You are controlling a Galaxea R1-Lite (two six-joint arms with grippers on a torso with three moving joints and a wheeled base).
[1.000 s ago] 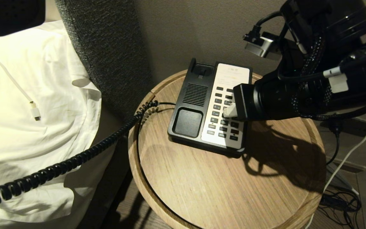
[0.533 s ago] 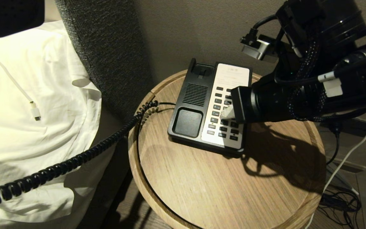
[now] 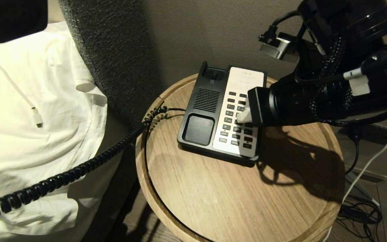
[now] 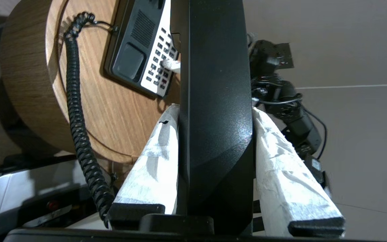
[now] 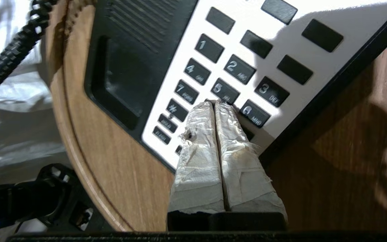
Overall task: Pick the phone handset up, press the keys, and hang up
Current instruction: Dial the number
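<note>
The black phone handset (image 4: 213, 101) stands lengthwise between the white-wrapped fingers of my left gripper (image 4: 215, 109), which is shut on it, off to the table's left. One end of the handset (image 3: 12, 16) shows at the head view's upper left. Its coiled cord (image 3: 79, 171) runs down to the phone base (image 3: 200, 129). My right gripper (image 5: 214, 102) is shut, with nothing between its fingers. Its tips are on the dark keys (image 5: 230, 67), on the key just past "5". In the head view the right gripper (image 3: 244, 116) reaches over the keys (image 3: 230, 107) from the right.
The phone sits on a round wooden table (image 3: 230, 201) with a raised rim. White bedding (image 3: 29, 134) with a white charging cable (image 3: 35, 117) lies to the left, a grey upholstered panel (image 3: 113, 50) behind. Loose cables (image 3: 358, 211) lie on the floor at the right.
Half a second ago the right gripper had shifted slightly across the keypad; it is back where it was a second ago. The handset and cord have shifted slightly; the phone base has kept still.
</note>
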